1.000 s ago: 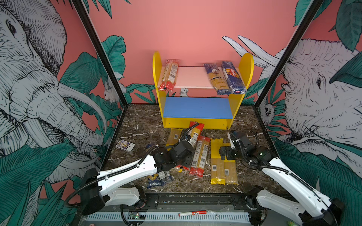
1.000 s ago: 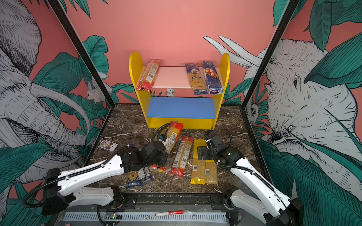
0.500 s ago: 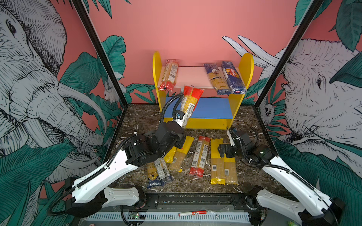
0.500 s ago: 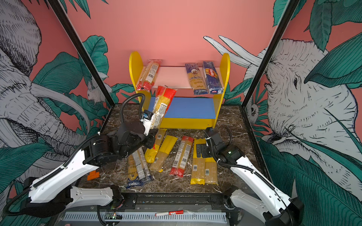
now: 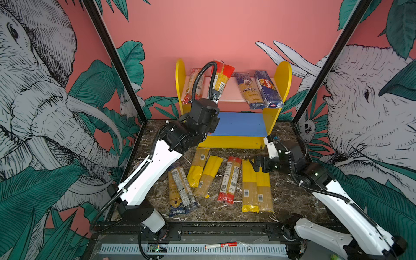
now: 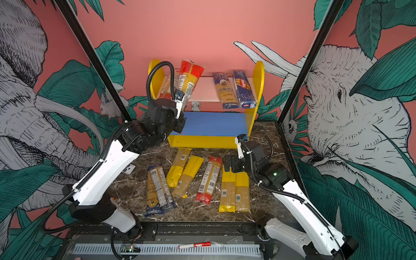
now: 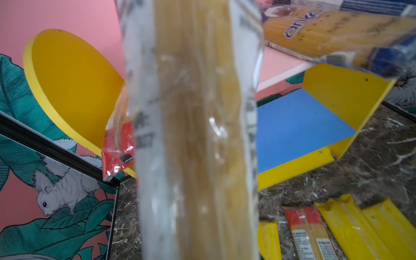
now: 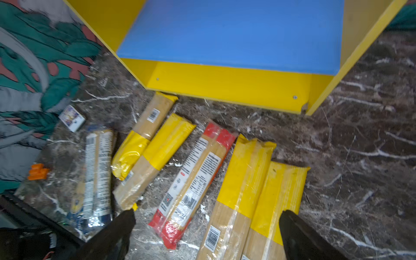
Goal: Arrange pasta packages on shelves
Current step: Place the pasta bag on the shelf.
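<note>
Left tool (image 5: 214, 95) grips pack (image 5: 221, 75), blurred in wrist view.

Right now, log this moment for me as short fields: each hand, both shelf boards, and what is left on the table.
Left hand: shut on the held pack, red-ended, raised in front of the pink upper board
Right hand: open, empty, well above the table packs
Upper board: shelved red-ended pack at one end; ankara pack and Barilla box at the other
Blue lower board: no pack visible
Table: two blue-ended packs, slanted half-yellow packs, loose red-ended pack, half-yellow pair
</note>
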